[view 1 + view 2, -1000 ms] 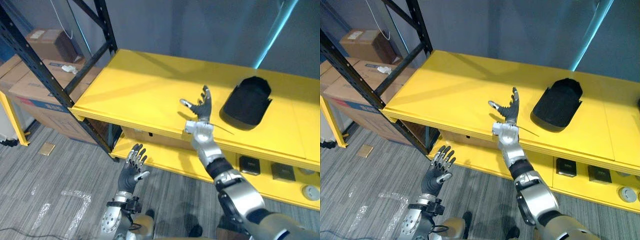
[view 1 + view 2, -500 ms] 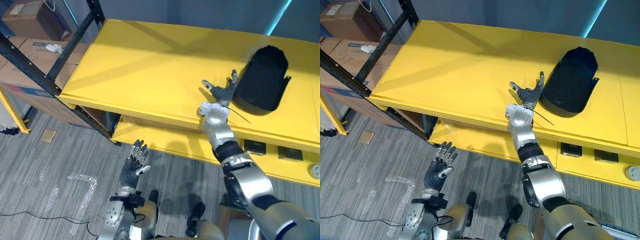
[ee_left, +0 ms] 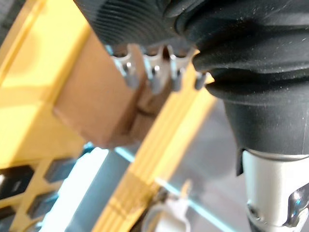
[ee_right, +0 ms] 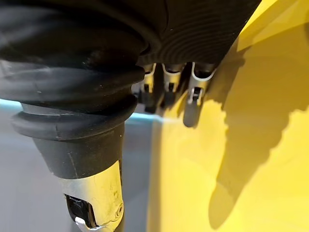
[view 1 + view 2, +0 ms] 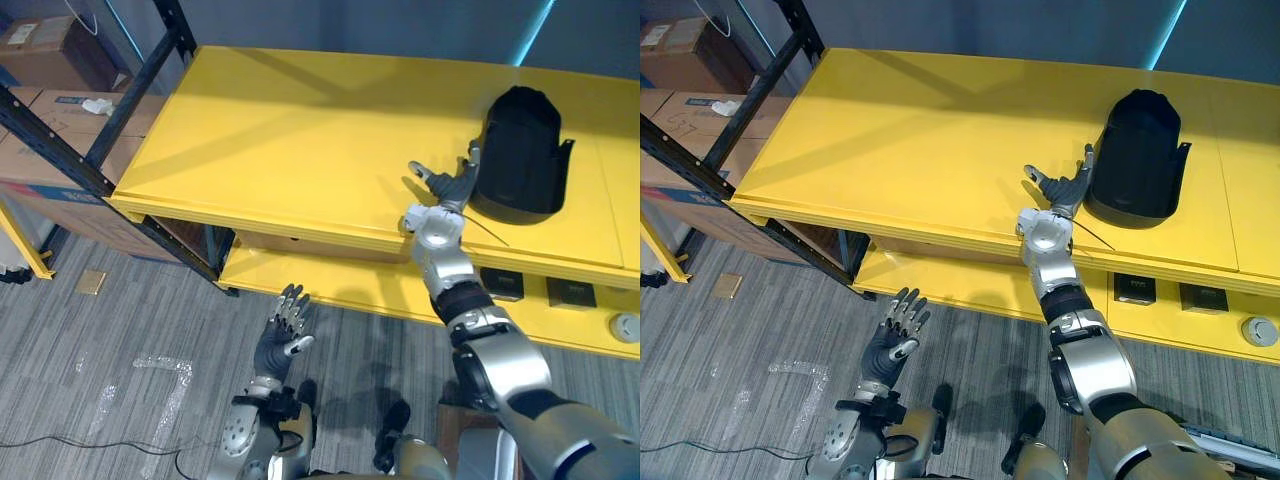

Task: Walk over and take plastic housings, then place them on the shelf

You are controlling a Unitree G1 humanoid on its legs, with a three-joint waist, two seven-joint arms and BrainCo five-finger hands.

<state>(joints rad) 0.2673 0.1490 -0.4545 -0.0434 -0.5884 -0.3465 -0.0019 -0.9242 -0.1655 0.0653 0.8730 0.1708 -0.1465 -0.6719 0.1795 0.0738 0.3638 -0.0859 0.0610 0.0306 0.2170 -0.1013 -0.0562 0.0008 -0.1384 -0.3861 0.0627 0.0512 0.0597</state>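
Yellow is what you have in front of you: the top board of the shelf runs across the far half of the scene. The black plastic housing lies on it at the far right, in neither hand.

Your right hand is over the near edge of that board, just left of the housing. Its fingers are straight and spread, the thumb held apart, and it grips nothing. One fingertip reaches the housing's left rim, but you cannot tell from the head views whether they touch. In the right wrist view the fingers show straight above bare yellow board.

Your left hand hangs low at the near left, over the grey carpet, with fingers fanned out and holding nothing.

Under the top board, the lower board carries two small dark square parts and a pale round part at the right. At the far left a black rack frame stands by the shelf's corner, with cardboard boxes behind it.
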